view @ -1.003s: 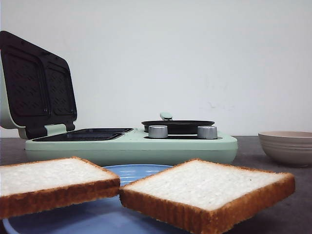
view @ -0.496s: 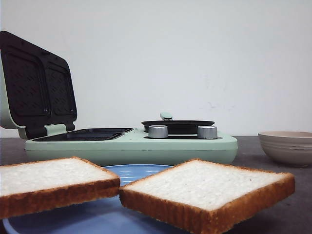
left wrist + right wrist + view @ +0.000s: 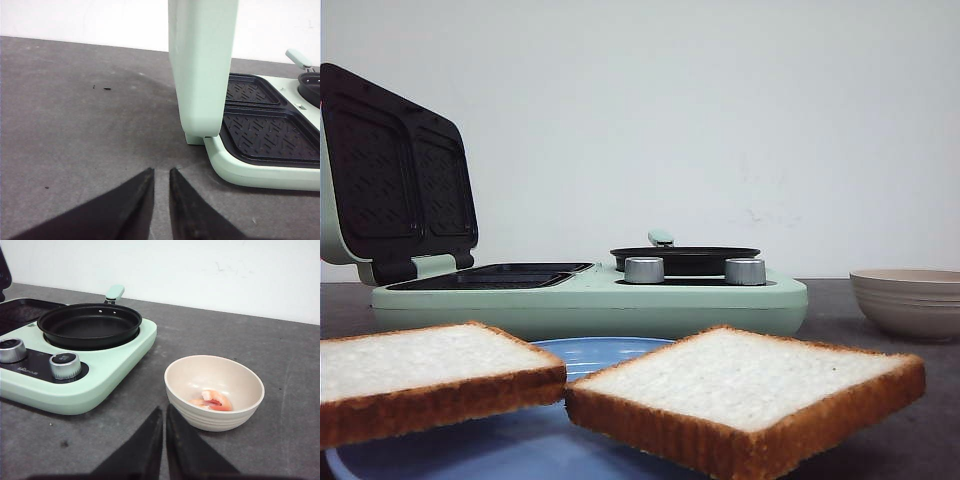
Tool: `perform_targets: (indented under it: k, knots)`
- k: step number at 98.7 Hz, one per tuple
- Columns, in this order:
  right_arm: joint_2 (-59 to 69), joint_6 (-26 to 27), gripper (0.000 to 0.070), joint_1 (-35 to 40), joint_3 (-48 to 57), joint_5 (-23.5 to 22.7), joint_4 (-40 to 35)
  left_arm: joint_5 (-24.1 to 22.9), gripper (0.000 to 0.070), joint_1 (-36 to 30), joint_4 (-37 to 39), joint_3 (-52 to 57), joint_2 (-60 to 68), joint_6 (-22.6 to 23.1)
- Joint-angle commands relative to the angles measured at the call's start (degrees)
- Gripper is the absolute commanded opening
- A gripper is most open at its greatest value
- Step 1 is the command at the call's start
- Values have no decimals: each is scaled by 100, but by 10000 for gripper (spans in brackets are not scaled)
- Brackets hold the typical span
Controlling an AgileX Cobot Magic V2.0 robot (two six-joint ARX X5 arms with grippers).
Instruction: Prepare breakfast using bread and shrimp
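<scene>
- Bread [image 3: 740, 385] sits nearest us in the front view: two slices on a blue plate [image 3: 595, 352], the left slice [image 3: 425, 365] and the right one overhanging its rim, with the plate's near edge cut off by the frame.
- Behind them we see a mint-green cooker [image 3: 590, 300] with its lid [image 3: 395, 175] propped upright, its dark grill wells bare, and a shallow black pan [image 3: 90, 325] on the burner side, nothing in it that we can see.
- Beside the cooker stands a beige bowl [image 3: 215, 392]; in the right wrist view we find the shrimp [image 3: 212, 401], a few pink-orange pieces at its bottom, while the front view shows only the bowl's wall.
- Neither arm shows in the front view.
- We see the left gripper [image 3: 161, 175] over bare grey table [image 3: 75, 125] near the cooker's hinge corner, fingers nearly together, holding nothing.
- We see the right gripper [image 3: 164, 412] just in front of the bowl, fingers all but touching, also holding nothing.
- Against the earlier front pictures we find no change.
</scene>
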Motion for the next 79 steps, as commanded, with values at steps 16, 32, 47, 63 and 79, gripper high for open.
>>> perform_targets:
  k: [16,32,47,63,79]
  knots:
    - [-4,59,1,0,-20,-2,61,-2,4,11,-24,-98,-4,-33]
    - [-4,59,1,0,-20,-2,61,-59,4,11,-24,-98,-4,289]
    - [-4,59,1,0,-20,-2,61,-175,4,11,-24,-98,-4,616]
    - [-4,61,1,0,-20,-9,63,-175,4,11,-24,-98,-4,614]
    - [-4,61,1,0,-20,-17,61,-173,4,11,-22,-98,-4,601]
